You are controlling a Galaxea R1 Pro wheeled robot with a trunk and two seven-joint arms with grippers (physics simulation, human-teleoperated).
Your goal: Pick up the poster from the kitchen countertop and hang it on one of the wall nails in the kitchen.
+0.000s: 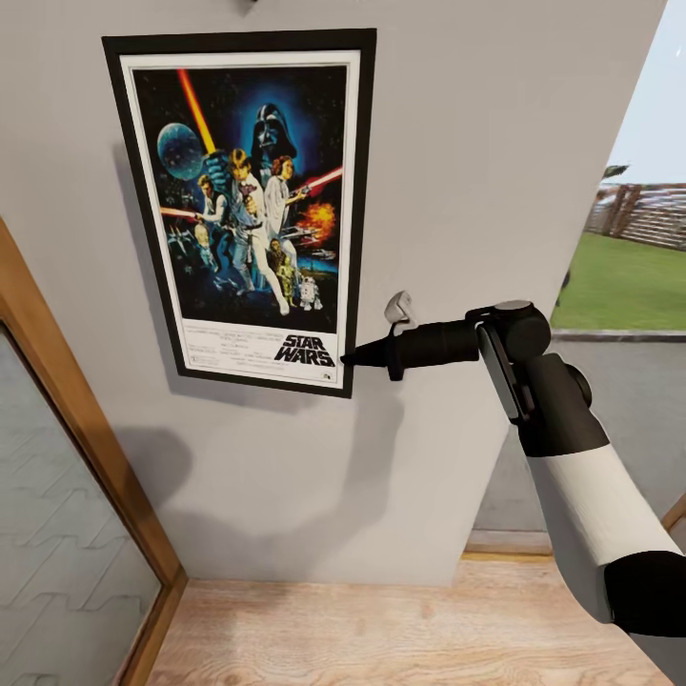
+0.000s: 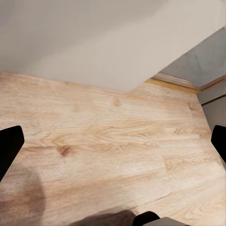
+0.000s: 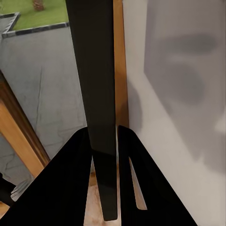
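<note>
The poster (image 1: 243, 200) stands upright and a little in front of the grey wall (image 1: 495, 133), its black frame, white border and "STAR WARS" title all showing. My right gripper (image 1: 351, 359) reaches in from the right and is shut on the frame's lower right corner. In the right wrist view the black frame edge (image 3: 96, 70) runs between the two fingers (image 3: 70, 179) of the right gripper (image 3: 104, 129). A small dark mark (image 1: 250, 4) sits just above the poster's top edge; I cannot tell what it is. My left gripper (image 2: 113, 141) hangs open over the wooden floor. The kitchen countertop is out of view.
A wooden door frame with glass (image 1: 76, 419) runs down the left of the wall. Light wooden floor (image 1: 381, 629) lies below. To the right the wall ends at an opening onto a lawn and fence (image 1: 624, 272). A grey panel with a skirting strip (image 2: 202, 61) meets the floor.
</note>
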